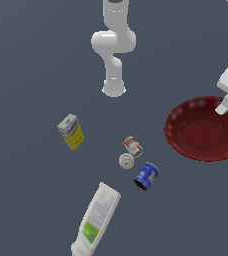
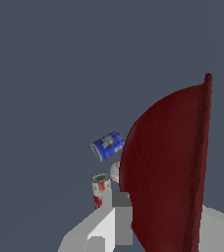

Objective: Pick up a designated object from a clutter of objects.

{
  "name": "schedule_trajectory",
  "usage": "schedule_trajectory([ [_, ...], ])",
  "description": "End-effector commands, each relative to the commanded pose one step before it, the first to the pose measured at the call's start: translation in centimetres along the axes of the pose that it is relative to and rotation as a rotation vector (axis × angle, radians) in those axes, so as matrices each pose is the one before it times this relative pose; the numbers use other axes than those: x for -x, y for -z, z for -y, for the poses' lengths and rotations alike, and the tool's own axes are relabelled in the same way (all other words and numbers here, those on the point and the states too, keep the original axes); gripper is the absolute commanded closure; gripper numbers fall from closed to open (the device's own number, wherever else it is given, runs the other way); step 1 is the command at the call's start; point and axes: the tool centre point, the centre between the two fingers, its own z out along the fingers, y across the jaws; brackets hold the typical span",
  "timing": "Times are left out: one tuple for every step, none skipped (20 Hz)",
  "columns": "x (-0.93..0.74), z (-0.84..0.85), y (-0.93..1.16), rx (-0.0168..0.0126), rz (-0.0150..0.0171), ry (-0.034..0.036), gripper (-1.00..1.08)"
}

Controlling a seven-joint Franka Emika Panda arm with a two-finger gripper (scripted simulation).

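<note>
The dark red glossy bowl (image 1: 202,131) is at the exterior view's right, far wider than any other item. My gripper (image 1: 225,106) comes in from the right edge and is shut on the bowl's rim. In the wrist view the bowl (image 2: 168,167) fills much of the frame's right half edge-on, and its wall runs between one grey finger (image 2: 120,216) on its outer side and the other finger (image 2: 218,227) on its inner side. Past the bowl's outer side lie the blue can (image 2: 107,145), the small red can (image 2: 101,189) and part of the white ball (image 2: 115,171).
Left of the bowl in the exterior view lie the small red can (image 1: 132,146), the white ball (image 1: 126,161) and the blue can (image 1: 146,176). The yellow-and-white carton (image 1: 71,131) lies further left, the white bottle (image 1: 97,218) near the lower edge. The arm's base (image 1: 114,87) stands behind.
</note>
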Motion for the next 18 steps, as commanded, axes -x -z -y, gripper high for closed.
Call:
schedule_trajectory([
  [-0.238, -0.642, 1.847, -0.00051, -0.00128, 0.00081, 1.08],
  [-0.092, -0.17, 0.535, -0.00032, -0.00022, 0.00057, 1.08],
  [-0.086, -0.151, 0.479, -0.00036, -0.00019, 0.00056, 1.08],
  [-0.076, -0.156, 0.424, 0.0, 0.0, 0.0, 1.08],
  [-0.077, -0.1, 0.385, -0.00071, -0.00027, 0.00092, 1.08],
  [-0.064, -0.12, 0.337, 0.0, 0.0, 0.0, 1.08],
  [-0.065, -0.079, 0.297, -0.00064, -0.00017, 0.00072, 1.08],
  [-0.053, -0.09, 0.26, 0.0, 0.0, 0.0, 1.08],
  [-0.055, -0.055, 0.221, -0.00069, -0.00013, 0.00068, 1.08],
  [-0.042, -0.063, 0.193, 0.0, 0.0, 0.0, 1.08],
  [-0.046, -0.035, 0.155, -0.00073, -0.00008, 0.00065, 1.08],
  [-0.031, -0.041, 0.134, 0.0, 0.0, 0.0, 1.08],
  [-0.026, -0.032, 0.107, 0.0, 0.0, 0.0, 1.08],
  [-0.033, -0.009, 0.067, -0.00094, -0.00004, 0.00074, 1.08],
  [-0.015, -0.016, 0.057, 0.0, 0.0, 0.0, 1.08],
  [-0.009, -0.009, 0.034, 0.0, 0.0, 0.0, 1.08],
  [-0.003, -0.003, 0.011, 0.0, 0.0, 0.0, 1.08],
  [0.017, 0.063, -0.165, -0.00073, 0.00149, 0.00033, 1.08],
])
